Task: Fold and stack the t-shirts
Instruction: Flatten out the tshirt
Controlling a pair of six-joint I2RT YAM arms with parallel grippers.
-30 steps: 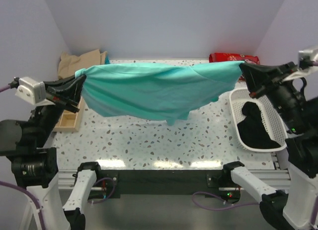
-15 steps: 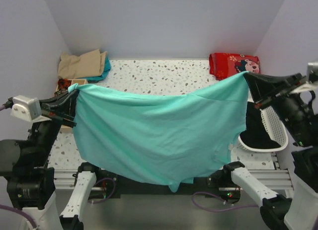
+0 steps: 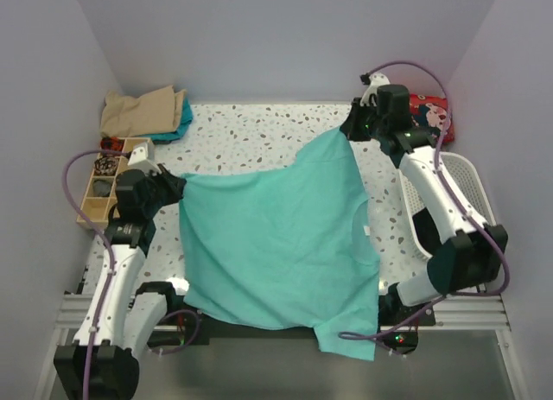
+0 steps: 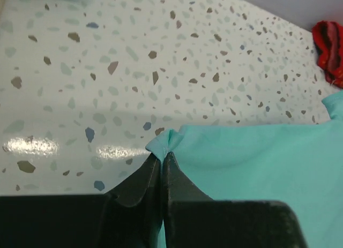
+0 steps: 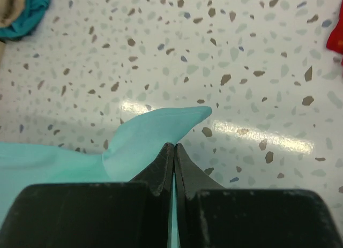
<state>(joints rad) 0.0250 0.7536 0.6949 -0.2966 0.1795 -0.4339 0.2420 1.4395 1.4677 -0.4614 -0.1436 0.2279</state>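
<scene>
A teal-green t-shirt [image 3: 276, 244] is held spread above the speckled table, its near hem hanging over the front edge. My left gripper [image 3: 177, 186] is shut on the shirt's left corner [image 4: 163, 143], well above the table. My right gripper [image 3: 350, 132] is shut on the far right corner [image 5: 161, 127], also well above the table. A tan t-shirt [image 3: 143, 111] lies over another teal garment [image 3: 181, 122] at the back left. Dark fabric, perhaps a black t-shirt, barely shows in the white basket [image 3: 471, 188].
A wooden compartment box [image 3: 108, 180] with small items sits at the left edge. A red printed cloth [image 3: 432, 115] lies at the back right behind my right arm. The white basket stands along the right side.
Both grippers swung forward and down, carrying the teal t-shirt from hanging in the air to being held spread above the table.
</scene>
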